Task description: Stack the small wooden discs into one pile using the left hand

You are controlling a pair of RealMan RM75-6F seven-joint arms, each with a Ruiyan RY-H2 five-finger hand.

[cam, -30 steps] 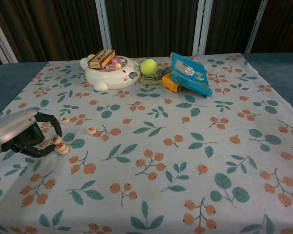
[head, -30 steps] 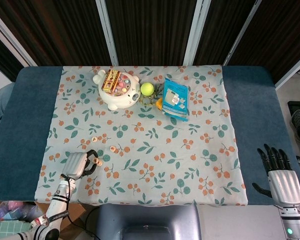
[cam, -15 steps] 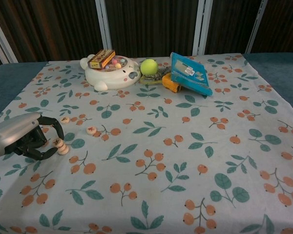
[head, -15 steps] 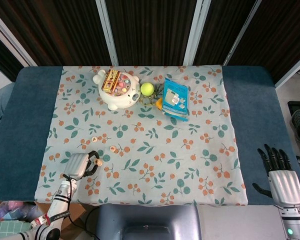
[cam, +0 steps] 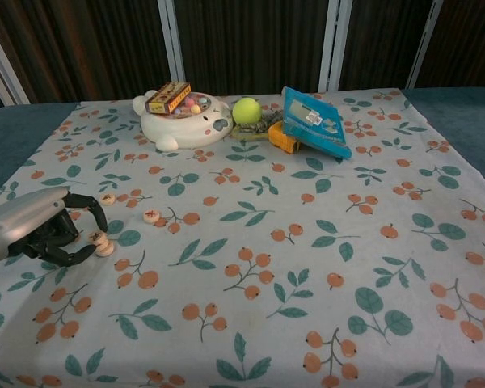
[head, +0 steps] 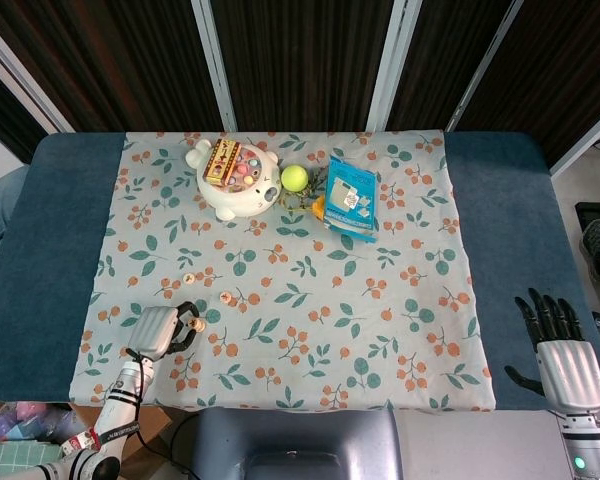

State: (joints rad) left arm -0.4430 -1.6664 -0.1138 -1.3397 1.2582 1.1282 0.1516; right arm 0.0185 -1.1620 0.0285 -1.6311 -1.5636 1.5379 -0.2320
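Note:
A short pile of small wooden discs stands on the cloth at the near left, seen as the pile in the head view. My left hand lies beside it with its fingers curled around it. The top disc sits tilted between a fingertip and the thumb. Two loose discs lie further in: one disc to the right and another disc behind the pile. My right hand rests off the cloth at the near right, fingers spread and holding nothing.
At the back stand a white bear-shaped dish with small items, a tennis ball, a blue packet and an orange block. The floral cloth covers the table between blue side strips.
My left hand has lowered the pinched disc onto the pile. The right hand has not moved.

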